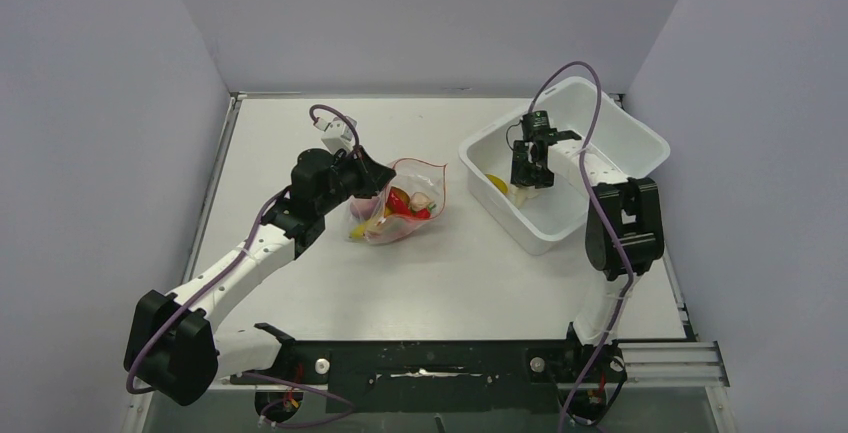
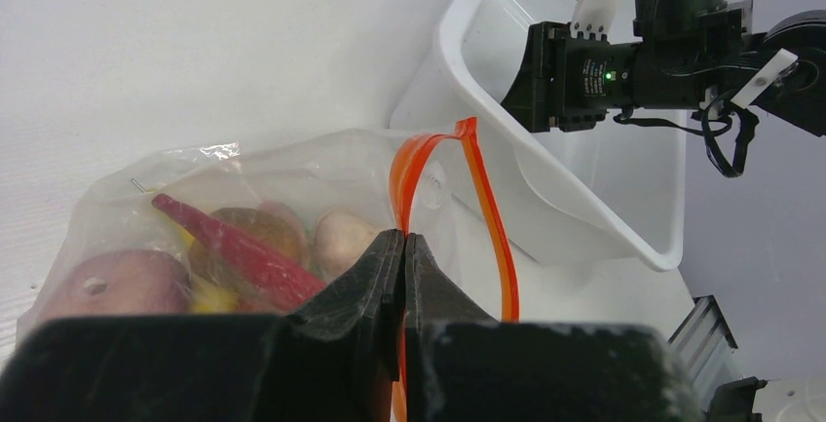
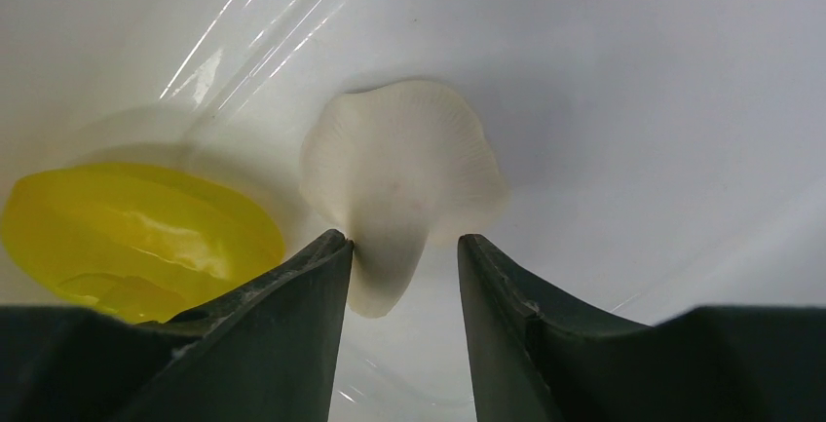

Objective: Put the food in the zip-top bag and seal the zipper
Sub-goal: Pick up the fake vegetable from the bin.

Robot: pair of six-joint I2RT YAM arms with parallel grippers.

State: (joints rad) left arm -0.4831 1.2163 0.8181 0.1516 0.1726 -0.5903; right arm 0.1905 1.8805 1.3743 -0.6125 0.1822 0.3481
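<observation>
- Top external: zip-top bag (image 1: pixel 432 181) is lying mid-left on the worktop (image 1: pixel 450 283) with food (image 1: pixel 400 203) inside. Left gripper (image 1: pixel 378 179) is sitting at its mouth. Right gripper (image 1: pixel 532 179) is reaching down into the white bin (image 1: pixel 625 138).
- Left wrist: left gripper is pinching fully closed on the zipper (image 2: pixel 499 247). Bag mouth is gaping. Red chili (image 2: pixel 234 245) is lying inside.
- Right wrist: right gripper is standing partly open, straddling the stem of a white mushroom-like piece (image 3: pixel 399 164), one finger touching it. Yellow piece (image 3: pixel 136 232) is lying just beside.
</observation>
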